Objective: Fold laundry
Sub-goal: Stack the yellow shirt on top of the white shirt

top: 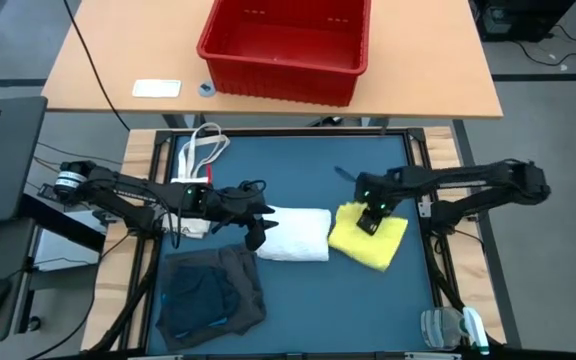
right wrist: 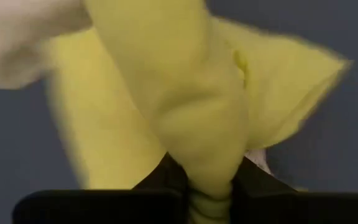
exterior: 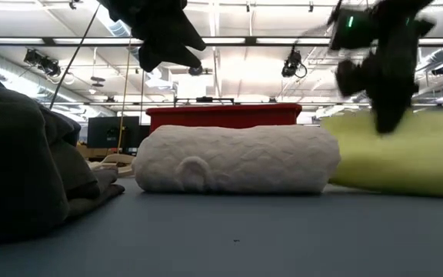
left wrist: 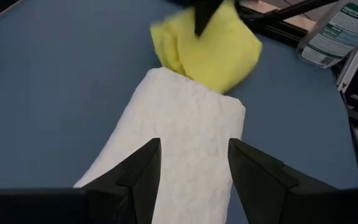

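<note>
Two hands over the counter (top: 388, 160). Right hand (top: 371, 221) lifts the yellow garment (top: 370, 238) near the counter's right edge, fingers pinched on a bunched fold of it, seen close in the right wrist view (right wrist: 210, 149). Left hand (top: 258, 232) hovers at the left end of the folded white garment (top: 296, 236) mid-counter, fingers (left wrist: 135, 174) partly apart, nothing between them. White and yellow lie just beside each other. Dark grey garment (top: 208, 290) heaped at the front left corner. Cream tote (top: 200, 152) near the back left corner. Red bin (top: 286, 45) on the wooden table behind.
</note>
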`<state>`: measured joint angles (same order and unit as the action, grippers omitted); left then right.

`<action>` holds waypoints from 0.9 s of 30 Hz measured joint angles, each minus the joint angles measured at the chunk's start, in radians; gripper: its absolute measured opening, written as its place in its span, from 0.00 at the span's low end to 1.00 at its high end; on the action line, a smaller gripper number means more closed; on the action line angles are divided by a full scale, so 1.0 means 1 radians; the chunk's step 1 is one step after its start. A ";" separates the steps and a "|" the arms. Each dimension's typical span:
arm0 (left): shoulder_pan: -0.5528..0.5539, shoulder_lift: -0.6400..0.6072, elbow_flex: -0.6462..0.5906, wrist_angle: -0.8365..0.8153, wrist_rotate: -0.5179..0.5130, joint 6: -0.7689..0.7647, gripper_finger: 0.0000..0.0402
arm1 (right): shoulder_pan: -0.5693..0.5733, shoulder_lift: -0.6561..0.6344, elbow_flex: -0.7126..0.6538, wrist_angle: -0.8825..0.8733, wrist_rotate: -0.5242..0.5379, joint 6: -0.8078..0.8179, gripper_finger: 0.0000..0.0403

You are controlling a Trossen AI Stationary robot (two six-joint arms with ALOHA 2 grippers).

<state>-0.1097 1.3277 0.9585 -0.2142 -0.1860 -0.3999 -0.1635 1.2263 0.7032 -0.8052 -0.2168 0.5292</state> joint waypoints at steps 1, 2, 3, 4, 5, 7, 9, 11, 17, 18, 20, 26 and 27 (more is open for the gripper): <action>0.000 0.000 0.000 0.000 0.000 0.001 0.48 | -0.003 -0.035 0.036 -0.053 0.010 -0.009 0.13; 0.000 0.000 0.000 0.000 0.000 0.001 0.48 | -0.006 -0.068 0.077 -0.123 0.016 -0.025 0.13; 0.001 0.000 0.000 0.000 0.000 0.001 0.48 | -0.010 -0.094 0.117 -0.183 0.017 -0.045 0.13; 0.001 0.000 0.000 0.001 0.000 0.001 0.48 | -0.013 -0.114 0.159 -0.215 0.017 -0.072 0.13; 0.001 0.000 0.000 0.001 0.000 0.001 0.48 | -0.015 -0.129 0.206 -0.225 0.016 -0.091 0.13; 0.001 0.000 0.000 0.001 0.000 0.001 0.48 | -0.020 -0.142 0.290 -0.223 0.008 -0.111 0.13; 0.001 -0.005 0.000 -0.001 0.000 0.001 0.48 | -0.024 -0.125 0.363 -0.219 -0.033 -0.118 0.13; 0.000 -0.018 0.000 -0.002 0.017 0.001 0.48 | -0.023 -0.087 0.431 -0.205 -0.092 -0.118 0.13; -0.003 -0.121 0.000 -0.022 0.068 -0.018 0.48 | 0.005 0.061 0.646 -0.201 -0.284 -0.147 0.13; -0.006 -0.144 0.000 -0.022 0.069 -0.018 0.48 | 0.012 0.087 0.681 -0.199 -0.303 -0.161 0.13; -0.006 -0.192 0.000 -0.024 0.069 -0.017 0.48 | 0.022 0.150 0.737 -0.195 -0.325 -0.203 0.13; -0.010 -0.301 0.000 -0.073 0.070 -0.005 0.48 | 0.028 0.429 0.833 -0.155 -0.384 -0.319 0.13; -0.016 -0.308 0.000 -0.069 0.070 0.003 0.48 | 0.027 0.477 0.851 -0.147 -0.398 -0.342 0.13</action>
<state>-0.1256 1.0196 0.9581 -0.2828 -0.1157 -0.3971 -0.1364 1.7033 1.5546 -0.9520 -0.6151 0.1873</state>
